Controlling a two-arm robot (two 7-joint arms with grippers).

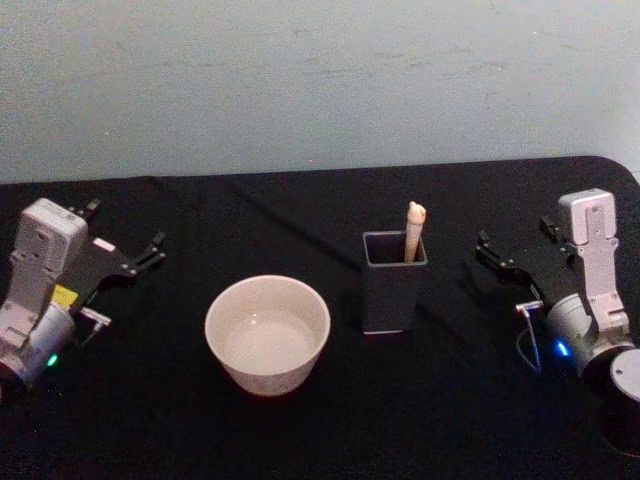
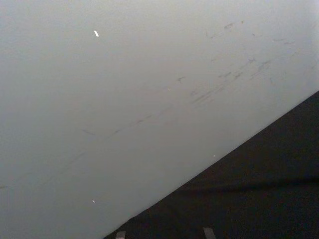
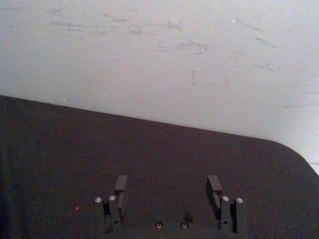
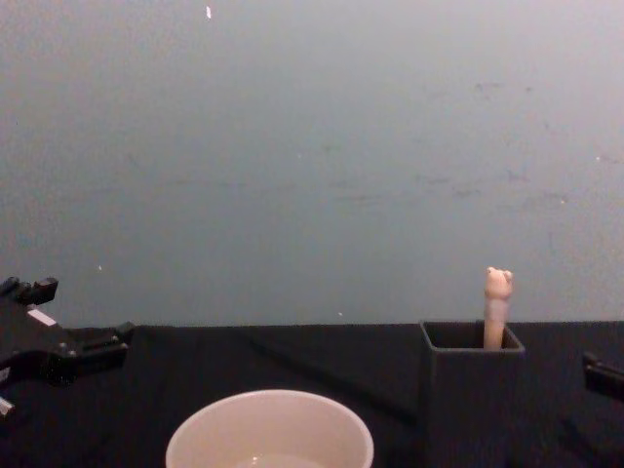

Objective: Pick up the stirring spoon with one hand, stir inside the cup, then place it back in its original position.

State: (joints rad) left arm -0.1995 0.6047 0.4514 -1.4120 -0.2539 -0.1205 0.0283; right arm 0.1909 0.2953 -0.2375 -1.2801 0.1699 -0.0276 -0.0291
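The stirring spoon [image 1: 414, 232] stands upright in a dark grey square holder [image 1: 393, 285], with its beige bear-head handle [image 4: 497, 307] sticking out above the rim; the stem and bowl are hidden inside. The cream cup [image 1: 267, 333] sits on the black table to the left of the holder, and its rim [image 4: 270, 434] looms near in the chest view. My left gripper [image 1: 128, 228] rests open at the far left, apart from the cup. My right gripper [image 1: 513, 235] rests open to the right of the holder, holding nothing [image 3: 167, 185].
A black cloth [image 1: 330, 420] covers the table, which ends at a pale wall [image 1: 320, 80] behind. The table's right rear corner [image 3: 294, 154] is rounded. There is bare cloth between the cup and holder and around both grippers.
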